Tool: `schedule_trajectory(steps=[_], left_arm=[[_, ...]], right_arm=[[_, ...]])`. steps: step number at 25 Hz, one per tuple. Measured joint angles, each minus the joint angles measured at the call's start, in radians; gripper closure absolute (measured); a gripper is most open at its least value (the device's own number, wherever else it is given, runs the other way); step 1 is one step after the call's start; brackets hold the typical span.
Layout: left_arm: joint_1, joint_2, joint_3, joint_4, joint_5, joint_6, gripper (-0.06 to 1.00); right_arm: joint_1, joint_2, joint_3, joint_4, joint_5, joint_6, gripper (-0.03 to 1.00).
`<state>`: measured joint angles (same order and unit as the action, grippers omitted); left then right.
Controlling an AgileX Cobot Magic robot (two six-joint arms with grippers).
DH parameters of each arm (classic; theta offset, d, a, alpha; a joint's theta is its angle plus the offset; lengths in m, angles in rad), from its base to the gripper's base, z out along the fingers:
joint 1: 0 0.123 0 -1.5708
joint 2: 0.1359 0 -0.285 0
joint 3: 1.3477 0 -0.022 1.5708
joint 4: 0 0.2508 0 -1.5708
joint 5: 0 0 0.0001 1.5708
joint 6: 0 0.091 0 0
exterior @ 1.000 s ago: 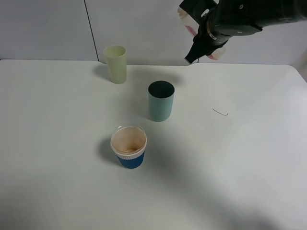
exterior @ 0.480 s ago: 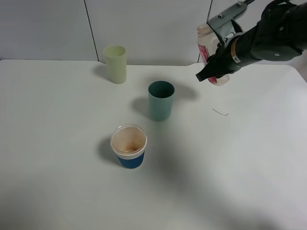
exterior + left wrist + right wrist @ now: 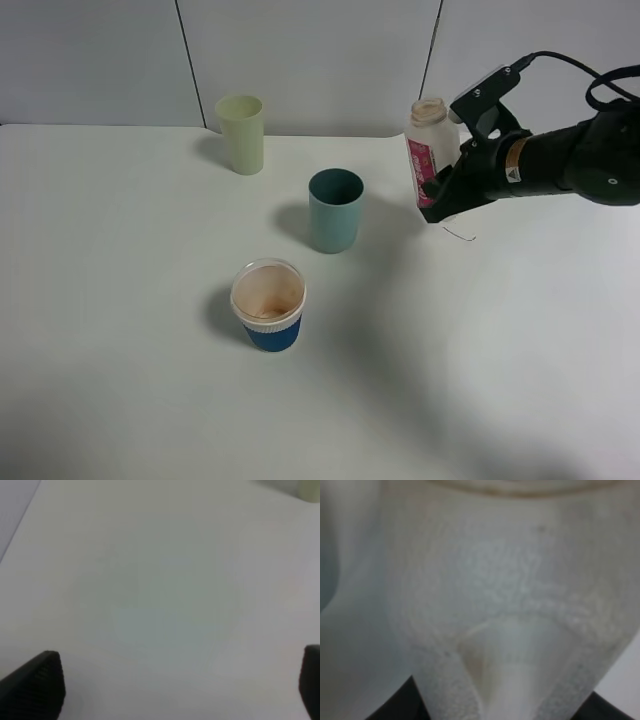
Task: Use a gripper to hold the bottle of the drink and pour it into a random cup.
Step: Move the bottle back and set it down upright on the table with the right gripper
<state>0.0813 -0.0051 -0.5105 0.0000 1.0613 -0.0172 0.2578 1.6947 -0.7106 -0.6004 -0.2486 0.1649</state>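
Bottle point(image 3: 427, 149) now lowered upright, right hand point(image 3: 443, 192) clamped.

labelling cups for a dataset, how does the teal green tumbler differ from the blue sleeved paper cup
The teal-green cylindrical tumbler is one plain colour, while the blue-sleeved paper cup has a pale rim above a blue band. The tumbler's inside looks dark; the paper cup's inside is pale with brownish staining. The tumbler stands taller and narrower, farther back; the paper cup is squatter and nearer the front edge. Both stand upright and apart on the white table.
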Motion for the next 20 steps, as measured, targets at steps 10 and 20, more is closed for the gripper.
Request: schedule_trajectory(steps=[10,20], left_arm=[[0.0,0.0,0.0,0.0,0.0,0.001,0.01],[0.0,0.0,0.0,0.0,0.0,0.001,0.01]], right_arm=[[-0.145,0.003,0.142,0.24,-0.229,-0.202,0.6],[-0.172,0.146,0.143,0.248,-0.418,-0.204,0.6]])
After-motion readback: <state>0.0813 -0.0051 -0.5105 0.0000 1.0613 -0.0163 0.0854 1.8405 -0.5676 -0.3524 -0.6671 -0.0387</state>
